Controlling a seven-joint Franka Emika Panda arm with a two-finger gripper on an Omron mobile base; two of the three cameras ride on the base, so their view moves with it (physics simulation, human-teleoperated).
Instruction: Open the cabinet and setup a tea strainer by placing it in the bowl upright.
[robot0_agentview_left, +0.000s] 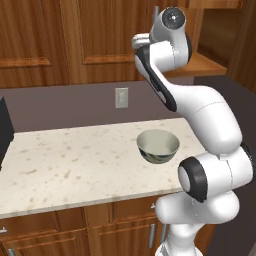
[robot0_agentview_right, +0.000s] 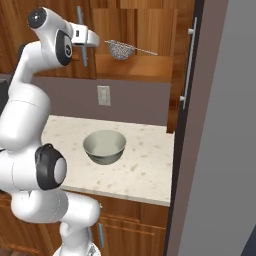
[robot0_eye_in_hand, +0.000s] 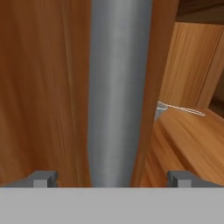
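Observation:
The cabinet (robot0_agentview_right: 135, 30) hangs above the counter; its right door (robot0_agentview_right: 192, 75) is swung out toward me. The tea strainer (robot0_agentview_right: 120, 49) lies on the wooden shelf inside, and a sliver of its mesh (robot0_eye_in_hand: 160, 110) shows past the left door's edge. My gripper (robot0_eye_in_hand: 113, 179) is open, and the left door's silver bar handle (robot0_eye_in_hand: 118, 87) runs between the fingertips (robot0_eye_in_hand: 41, 178). From the right base the hand (robot0_agentview_right: 86, 36) sits at that handle (robot0_agentview_right: 82, 52). The bowl (robot0_agentview_right: 104, 145) (robot0_agentview_left: 158, 145) stands upright and empty on the counter below.
The speckled stone counter (robot0_agentview_left: 65, 160) stretches left of the bowl. A wall outlet (robot0_agentview_right: 103, 95) sits on the grey backsplash. A dark appliance (robot0_agentview_left: 4, 130) stands at the counter's far left. A tall grey panel (robot0_agentview_right: 225, 150) fills the right side.

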